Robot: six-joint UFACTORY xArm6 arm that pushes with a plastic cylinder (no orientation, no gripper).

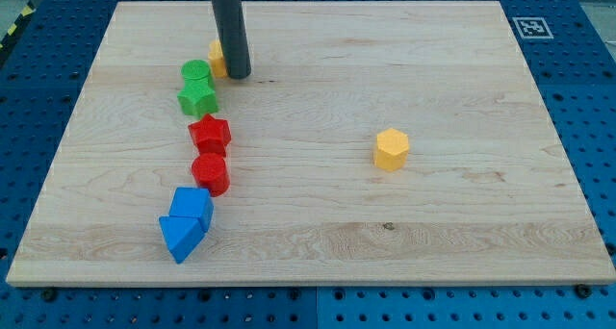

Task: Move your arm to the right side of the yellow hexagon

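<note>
Currently:
tip: dark rod's tip (238, 76) is sitting beside a half-hidden yellow block (218, 57), top left.
pincer: none fitted, just rod.
target: yellow hexagon block (391, 148) is lying alone, right of centre, well apart; its right flank is looking unobstructed for approach.

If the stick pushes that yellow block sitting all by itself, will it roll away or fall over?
Probably neither. The yellow hexagon sits low on a flat face with flat sides, so it should slide across the smooth wooden board rather than roll or tip. It looks small and solid, so likely light and stiff. An off-centre push might spin it. My tip is far away at the view's upper left.
</note>
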